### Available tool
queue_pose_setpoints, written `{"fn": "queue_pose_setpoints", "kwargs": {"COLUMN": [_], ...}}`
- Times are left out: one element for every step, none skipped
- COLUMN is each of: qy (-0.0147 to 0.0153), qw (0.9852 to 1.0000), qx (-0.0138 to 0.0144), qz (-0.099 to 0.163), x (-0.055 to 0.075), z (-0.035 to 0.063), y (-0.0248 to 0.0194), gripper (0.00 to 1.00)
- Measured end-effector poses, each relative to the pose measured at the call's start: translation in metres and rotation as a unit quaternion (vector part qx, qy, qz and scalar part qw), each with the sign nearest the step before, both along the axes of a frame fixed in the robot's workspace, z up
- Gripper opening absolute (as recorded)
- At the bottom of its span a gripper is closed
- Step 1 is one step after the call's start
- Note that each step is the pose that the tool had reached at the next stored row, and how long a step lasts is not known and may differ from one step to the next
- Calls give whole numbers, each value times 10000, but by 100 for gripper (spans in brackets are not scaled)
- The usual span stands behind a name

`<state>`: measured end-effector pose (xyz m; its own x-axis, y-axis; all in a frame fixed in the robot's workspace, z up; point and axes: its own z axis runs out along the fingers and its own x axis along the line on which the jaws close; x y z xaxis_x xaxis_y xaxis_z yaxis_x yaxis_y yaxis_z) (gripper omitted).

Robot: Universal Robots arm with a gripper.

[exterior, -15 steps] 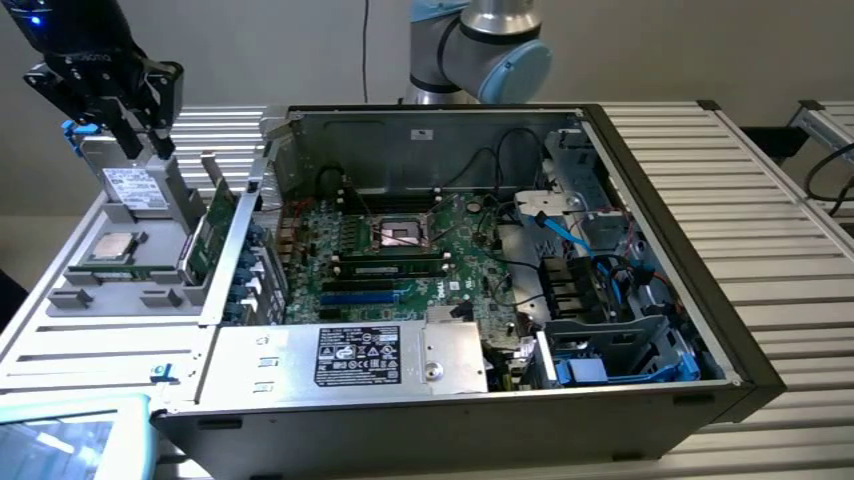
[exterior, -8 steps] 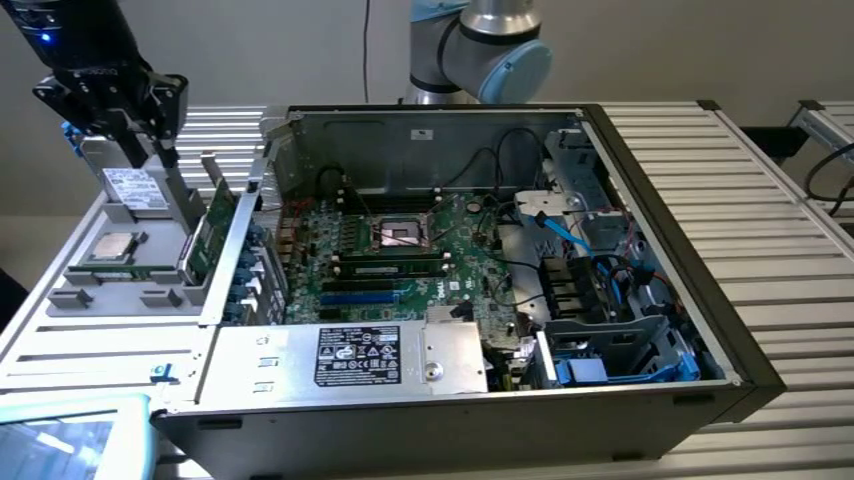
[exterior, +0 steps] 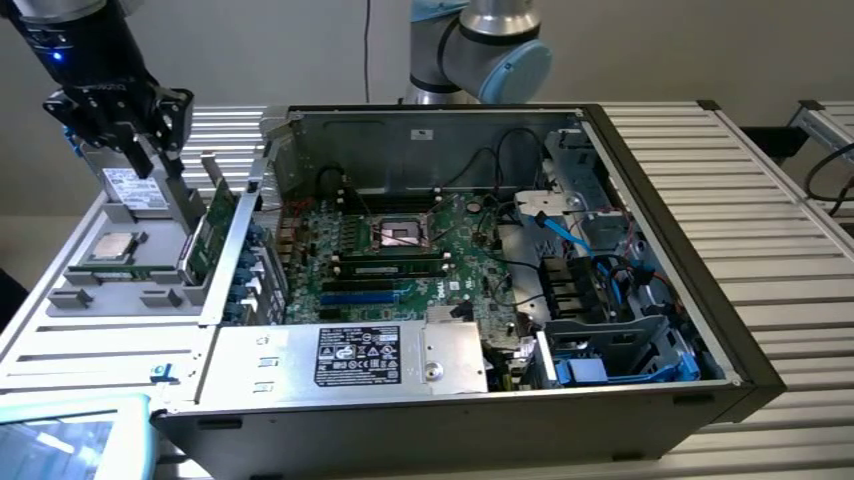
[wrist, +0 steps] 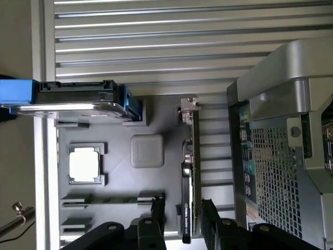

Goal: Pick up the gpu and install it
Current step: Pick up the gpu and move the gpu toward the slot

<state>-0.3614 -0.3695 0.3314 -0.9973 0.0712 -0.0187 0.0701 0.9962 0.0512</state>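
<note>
- Exterior view: end effector (exterior: 151, 160) hangs over the gray parts tray (exterior: 80, 290) at the exterior view's left. Jaws are part open with nothing in them.
- gpu (exterior: 214, 228) stands on edge in a tray slot, on the side of the tray nearest the PC case (exterior: 641, 300). Green board face is visible.
- Wrist view: gpu (wrist: 188, 177) is seen edge-on, silver bracket at its far end. It lines up between the two black fingers (wrist: 156, 213) with a gap on each side. No contact visible.
- Hard drive (exterior: 134, 188) stands on edge in the tray, just beside the end effector. In the wrist view it (wrist: 78, 99) has a blue piece at each end.
- CPU chip (exterior: 114, 248) lies flat in its tray pocket, well apart from the gpu; wrist view (wrist: 86, 164).
- Square gray pad (wrist: 147, 151) sits between the CPU chip and the gpu.
- Perforated rear panel (wrist: 276, 161) of the case is near the gpu, with bare slats between them.
- Case lies open on its side, motherboard (exterior: 387, 250) exposed.
- Blue cables (exterior: 561, 235) run over the drive bays, and the power supply (exterior: 360, 355) sits along the near edge of the case.
- Slatted metal worktop (exterior: 761, 200) carries tray and case. Arm base (exterior: 481, 50) stands behind the case.
</note>
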Motion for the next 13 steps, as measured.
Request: {"fn": "queue_pose_setpoints", "kwargs": {"qy": [0,0,0,0,0,0,0,0,0,0,0,1,4], "qw": [10000,10000,10000,10000,10000,10000,10000,10000,10000,10000,10000,10000,10000], "qx": [5,9,15,22,29,34,38,43,49,55,61,67,72], "qz": [0,0,0,0,0,0,-1,0,0,-1,0,0,0], "x": [1,2,5,8,11,15,18,22,27,35,46,64,90], "z": [-18,-36,-54,-72,-90,-108,-126,-146,-164,-182,-198,-212,-223], "y": [-7,-12,-21,-31,-40,-51,-63,-76,-88,-99,-110,-121,-131], "gripper": [42,42,42,42,42,42,42,42,42,42,42,42,42]}}
